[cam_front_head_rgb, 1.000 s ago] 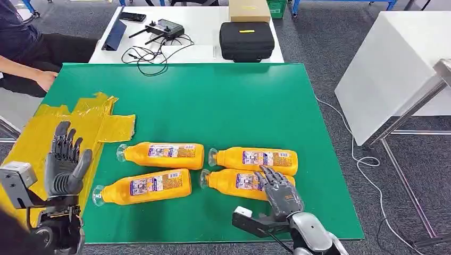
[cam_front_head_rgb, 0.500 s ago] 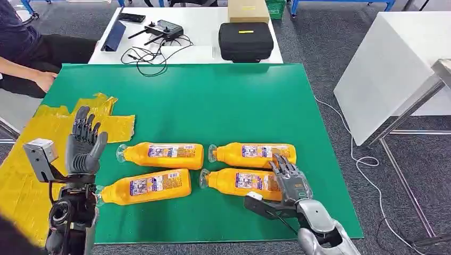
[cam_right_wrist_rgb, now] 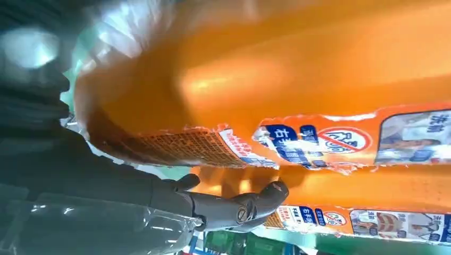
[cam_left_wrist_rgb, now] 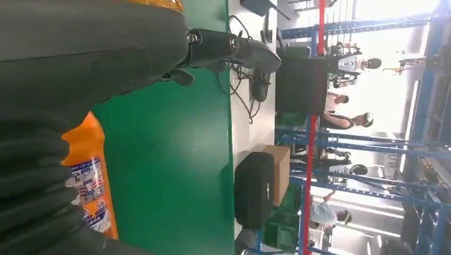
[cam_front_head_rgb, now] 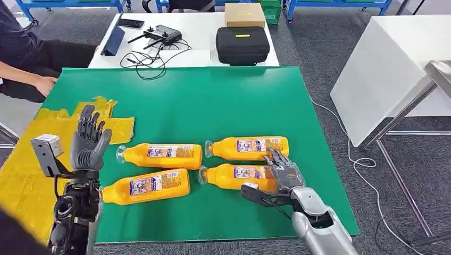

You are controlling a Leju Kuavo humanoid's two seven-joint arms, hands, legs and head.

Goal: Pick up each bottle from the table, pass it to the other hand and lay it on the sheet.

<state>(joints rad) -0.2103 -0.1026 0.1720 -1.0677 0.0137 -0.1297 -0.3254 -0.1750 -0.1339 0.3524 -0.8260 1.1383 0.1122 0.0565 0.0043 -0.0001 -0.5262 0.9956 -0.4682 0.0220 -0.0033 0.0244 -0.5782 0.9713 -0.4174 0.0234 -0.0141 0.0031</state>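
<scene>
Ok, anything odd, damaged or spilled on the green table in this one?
No spill or damage shows. The yellow sheet at the table's left is odd: ragged, crinkled, overhanging the edge. All four orange bottles lie on their sides, which suits the task. The right hand rests on the near right bottle.

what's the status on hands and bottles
Right hand on near-right bottle, grip unconfirmed. Left hand raised, open. Four bottles on table, none on yellow sheet.

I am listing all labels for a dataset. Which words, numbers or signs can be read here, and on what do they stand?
Bottle labels, right wrist view: Chinese print and a red prohibition sign; "右手" is legible, most other characters too blurred to quote.
Bottle labels, head view: too small to read.
Black case: yellow mark, no legible text.
Cardboard box: nothing legible.
</scene>
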